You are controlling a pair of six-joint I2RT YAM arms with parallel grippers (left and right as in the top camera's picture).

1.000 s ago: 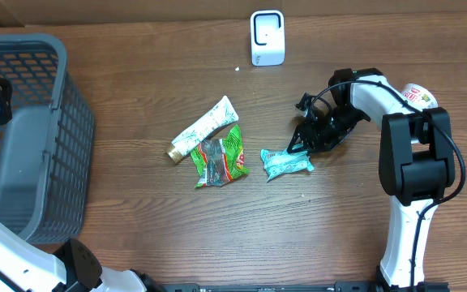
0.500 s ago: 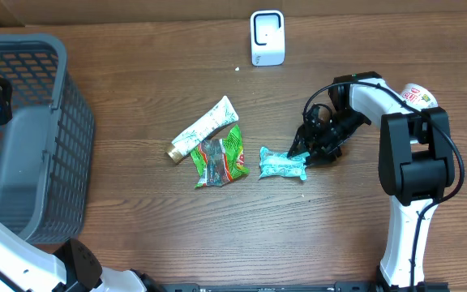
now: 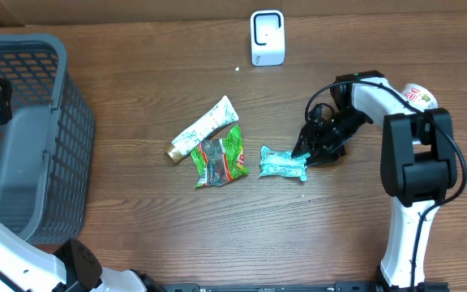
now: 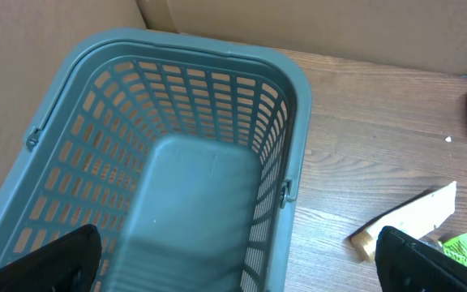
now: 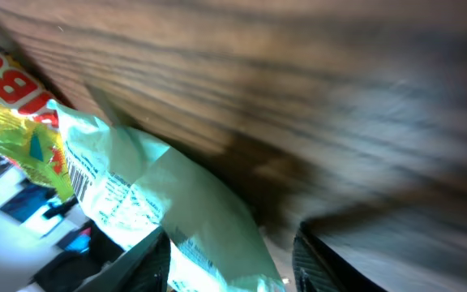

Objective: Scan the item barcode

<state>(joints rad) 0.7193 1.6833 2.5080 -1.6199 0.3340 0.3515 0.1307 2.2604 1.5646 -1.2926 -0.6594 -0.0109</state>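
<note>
Near the desk's middle, overhead, the teal packet [image 3: 283, 164] lies with the right gripper [image 3: 305, 154] at its right end; the scanner [image 3: 267, 37] stands by the far edge. At the left wrist, the left gripper [image 4: 237, 268] hangs spread wide and empty over the grey basket [image 4: 297, 105]. At the right wrist, the packet's end sits between partly parted fingers [image 5: 319, 259]; I cannot tell whether they pinch it.

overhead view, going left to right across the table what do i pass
grey basket → white tube → teal packet → right gripper. Left out: the green packet overlaps the tube, and the scanner sits above the teal packet.
</note>
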